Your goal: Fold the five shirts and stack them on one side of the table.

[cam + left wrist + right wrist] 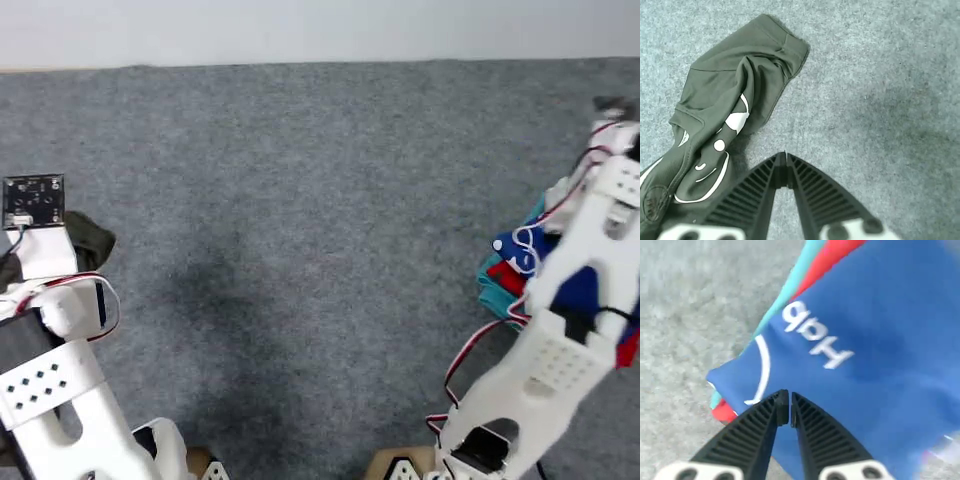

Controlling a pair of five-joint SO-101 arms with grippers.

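— Grey felt-like tabletop (320, 200), pale wall (320, 30) along its far edge. Where are the shirts?

— Two places. An olive shirt (730, 100) lies crumpled at the left edge in the high view, beside the left arm (60, 390). It is bunched into one long bundle, white print showing in the folds, and its long axis runs slantwise past the left end effector (786, 170), with a hemmed corner pointing away from the arm.

— And that end effector?

— Clenched on nothing, its tips over bare felt just beside the cloth.

— The other side?

— A flat stack at the right edge, under the right arm (560, 360): the blue shirt (865, 340) on top with white lettering, a red shirt (837, 252) beneath it, a teal shirt (487, 288) lowest (only their edges peek out). One corner of the stack points toward the middle of the tabletop.

— Is the right end effector (785, 407) gripping it?

— No, its fingers are pressed together with nothing between them, tips above the blue shirt near that corner.
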